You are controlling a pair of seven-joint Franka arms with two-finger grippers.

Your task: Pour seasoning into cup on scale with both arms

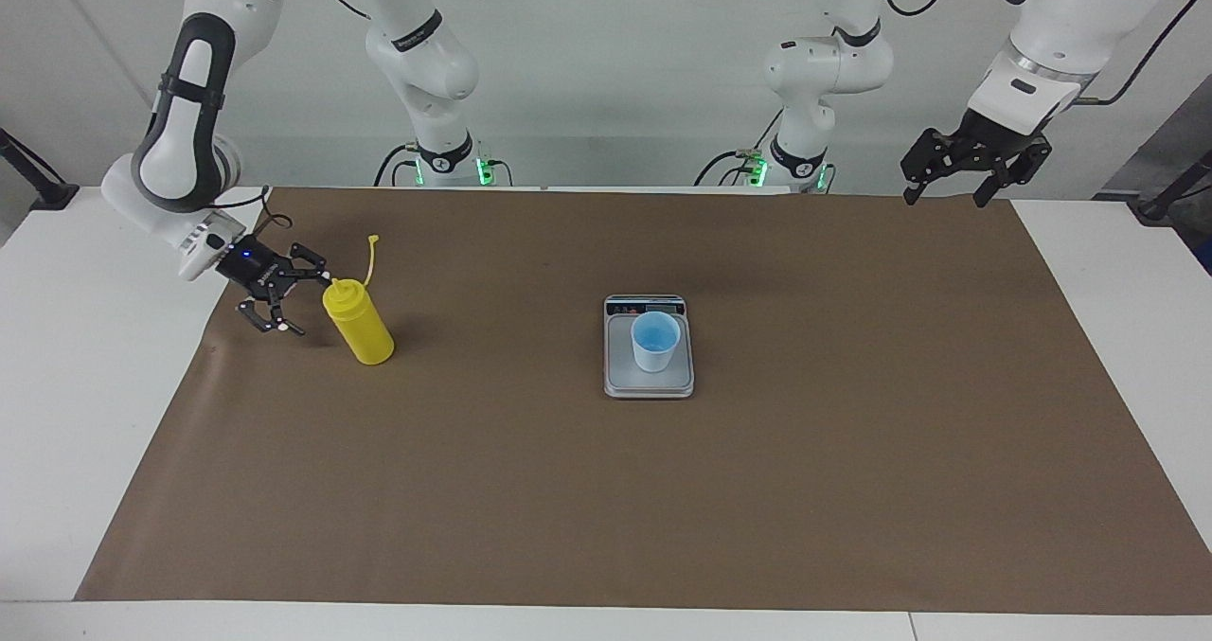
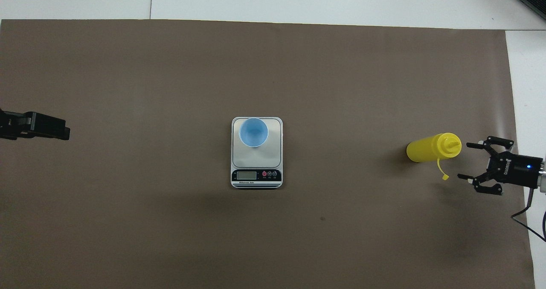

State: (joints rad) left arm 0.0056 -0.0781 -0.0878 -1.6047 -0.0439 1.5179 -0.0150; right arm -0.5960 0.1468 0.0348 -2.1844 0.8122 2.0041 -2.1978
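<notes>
- One seasoning bottle (image 1: pixel 359 323), upright on brown mat (image 1: pixel 606 489), toward right arm's end.
- One cup (image 1: pixel 655 341) atop one scale (image 1: pixel 649 385), mid-table.
- Two grippers: right gripper (image 1: pixel 305 301) low beside bottle, fingers spread, touching nothing; left gripper (image 1: pixel 947 193) raised over mat's edge, spread, waiting.

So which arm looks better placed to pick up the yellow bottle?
The right. Its open gripper is right beside the bottle, fingers pointing at it. The left gripper waits, raised at the other end of the table.
</notes>
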